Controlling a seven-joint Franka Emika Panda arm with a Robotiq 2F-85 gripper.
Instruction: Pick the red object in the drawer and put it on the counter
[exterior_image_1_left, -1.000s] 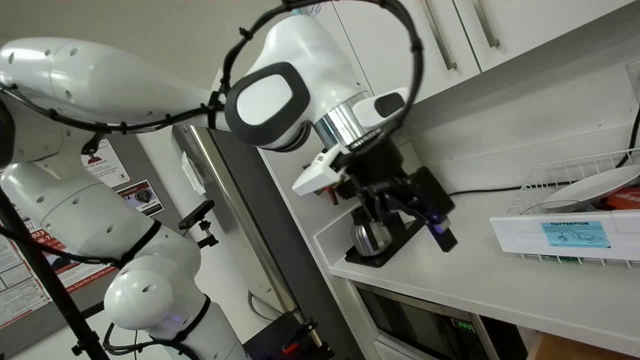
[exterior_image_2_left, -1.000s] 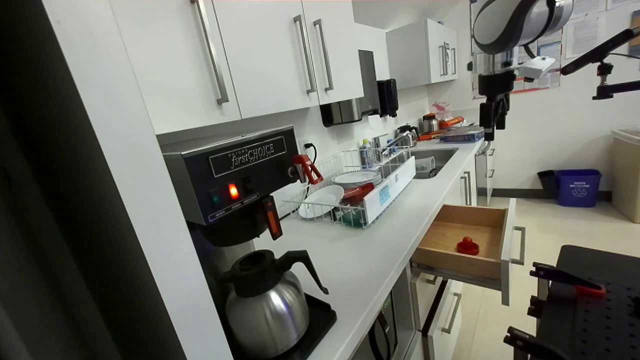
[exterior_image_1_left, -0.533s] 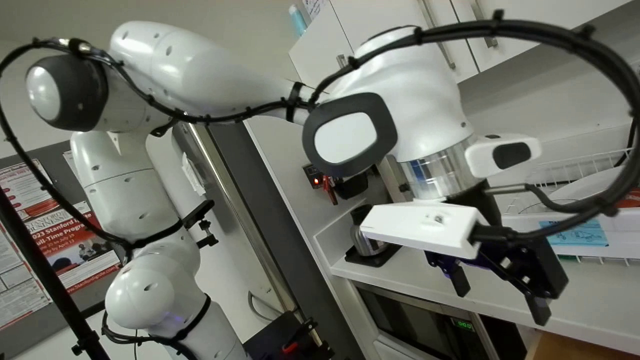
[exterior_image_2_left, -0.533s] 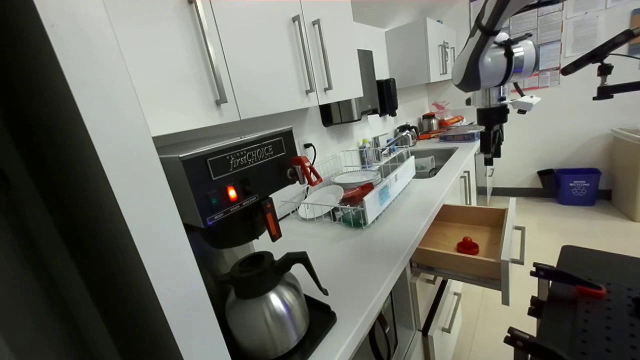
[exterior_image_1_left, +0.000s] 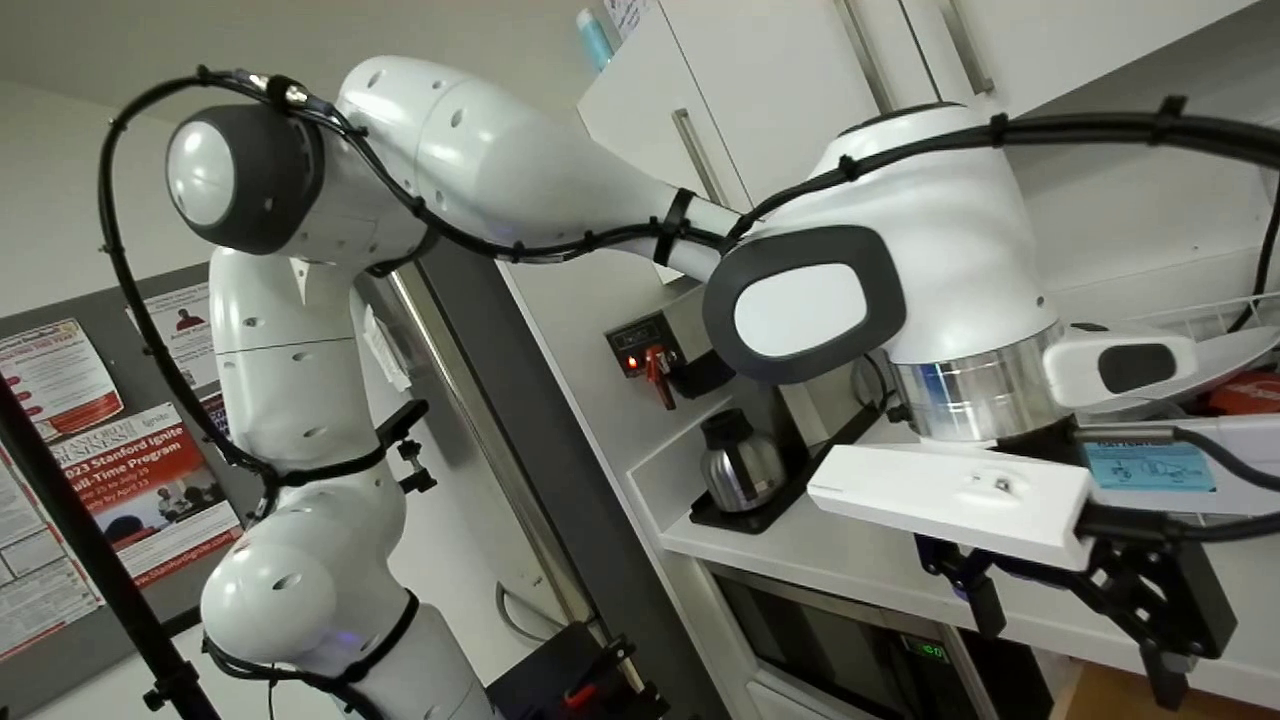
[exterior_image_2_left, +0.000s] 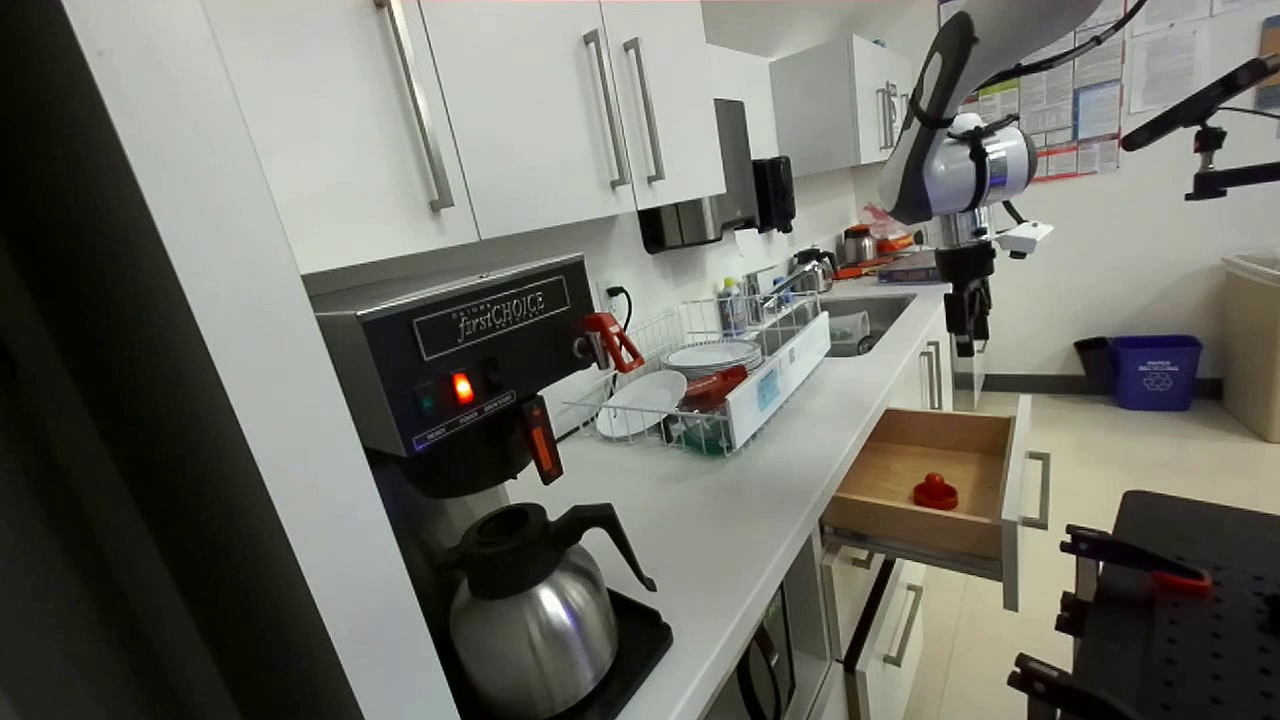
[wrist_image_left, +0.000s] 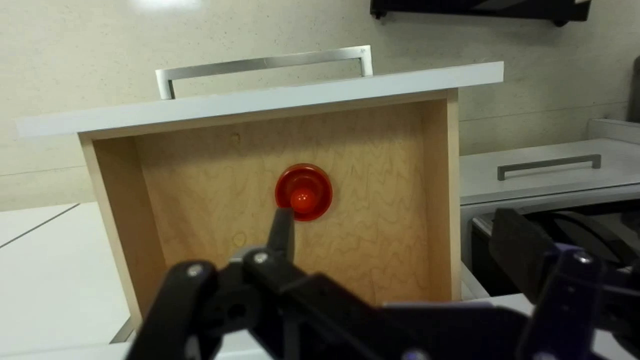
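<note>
Tool (exterior_image_1_left: 1078, 655) lower, red object (wrist_image_left: 304, 192) in drawer (wrist_image_left: 377, 210)

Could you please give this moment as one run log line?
gripper: open, empty, higher than drawer | red object: inside open drawer | counter: red object not yet there

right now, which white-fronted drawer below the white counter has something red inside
The upper white-fronted wooden drawer, pulled out, holding the round red knobbed object; the lower white drawer front shows no contents.
</note>
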